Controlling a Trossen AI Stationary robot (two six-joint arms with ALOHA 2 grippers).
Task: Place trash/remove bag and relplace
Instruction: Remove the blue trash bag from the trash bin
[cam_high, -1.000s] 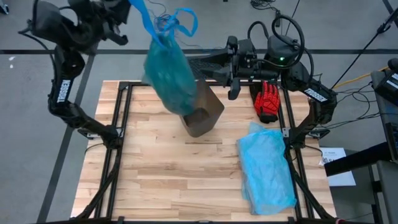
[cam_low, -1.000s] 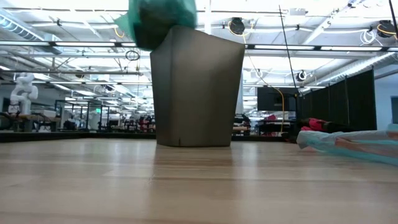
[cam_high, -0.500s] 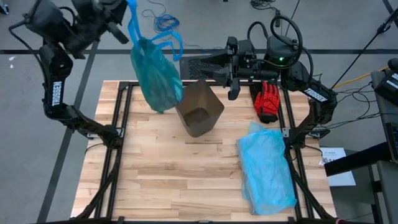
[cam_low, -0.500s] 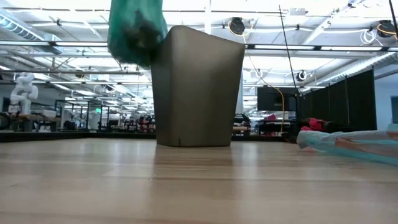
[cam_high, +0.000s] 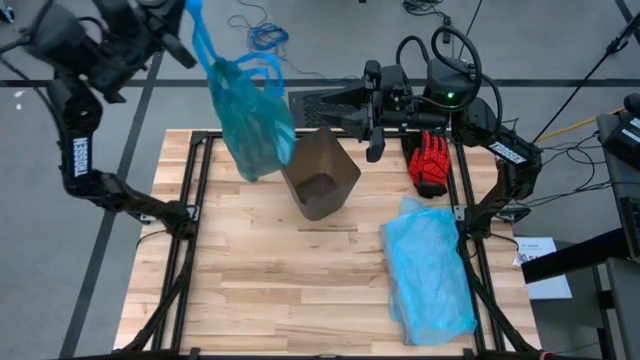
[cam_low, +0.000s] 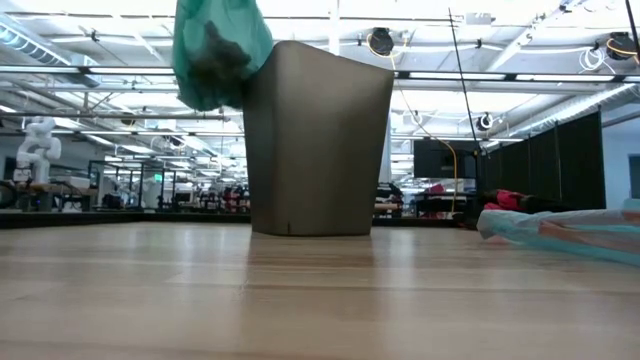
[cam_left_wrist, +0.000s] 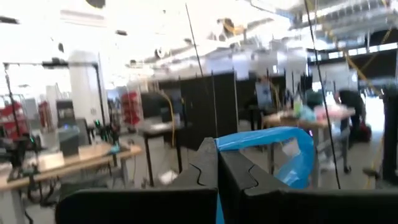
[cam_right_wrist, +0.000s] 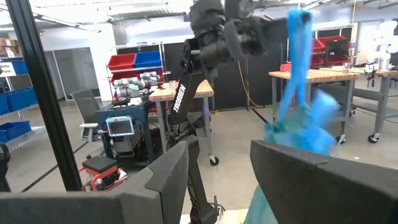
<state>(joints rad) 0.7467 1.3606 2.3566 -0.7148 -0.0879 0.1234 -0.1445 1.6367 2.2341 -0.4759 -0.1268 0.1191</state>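
The teal-green bag (cam_high: 250, 125) hangs in the air left of the brown bin (cam_high: 322, 172), above the table's far left part. One of its bright blue handle loops (cam_high: 205, 45) runs up to my left gripper (cam_high: 188, 12), which is shut on it. In the low view the bag (cam_low: 215, 50) hangs beside the bin's top (cam_low: 318, 140). Dark shapes show through its wall; I cannot make out the trash itself. The bin stands on its base. My right gripper (cam_high: 310, 108) is open and level behind the bin's far rim, with nothing between its fingers (cam_right_wrist: 168, 171). My left gripper pinches the bag's blue handle loop (cam_left_wrist: 235, 144) between its two shut fingers (cam_left_wrist: 205, 165). The loop comes out to one side of the fingers. The bag hangs below on the drawn-up handle, lifted clear of the table and the bin.
A red glove (cam_high: 432, 163) lies at the table's far right. A pale sky-blue plastic bag (cam_high: 430, 270) is spread over the right side, and it also shows in the low view (cam_low: 570, 230). Bare wood (cam_high: 250, 290) fills the left and near parts. Black frame rails (cam_high: 190, 180) border the table.
My left gripper has moved toward the table's left edge and has turned. It has carried the bag from over the bin's rim to the bin's left side. The bag swung and now hangs a little lower, clear of the bin.
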